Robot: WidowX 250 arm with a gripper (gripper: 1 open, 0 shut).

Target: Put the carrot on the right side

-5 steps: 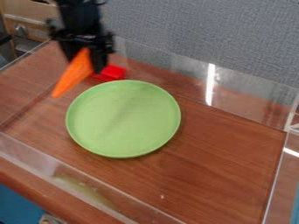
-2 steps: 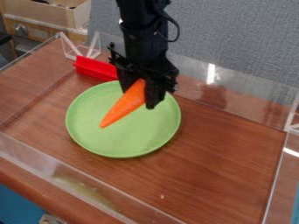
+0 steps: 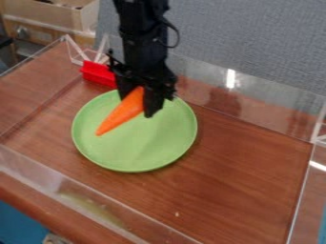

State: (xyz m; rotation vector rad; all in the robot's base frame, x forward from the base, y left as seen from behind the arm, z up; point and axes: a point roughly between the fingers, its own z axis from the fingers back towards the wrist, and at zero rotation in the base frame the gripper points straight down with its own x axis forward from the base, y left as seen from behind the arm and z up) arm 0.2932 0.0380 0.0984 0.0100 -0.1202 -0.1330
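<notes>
Shifting slightly left, the pincer (image 3: 143, 92) grips the carrot (image 3: 122, 111).

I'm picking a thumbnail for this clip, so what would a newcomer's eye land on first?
Probably the large round light green plate on the brown wooden table. Next, the tapered orange toy carrot, tilted in the black jaws over the plate's upper left part. Behind them, a bright red block sits near the grey back wall.

The robot arm (image 3: 143, 40) is black, with bulky, angular segments.
</notes>
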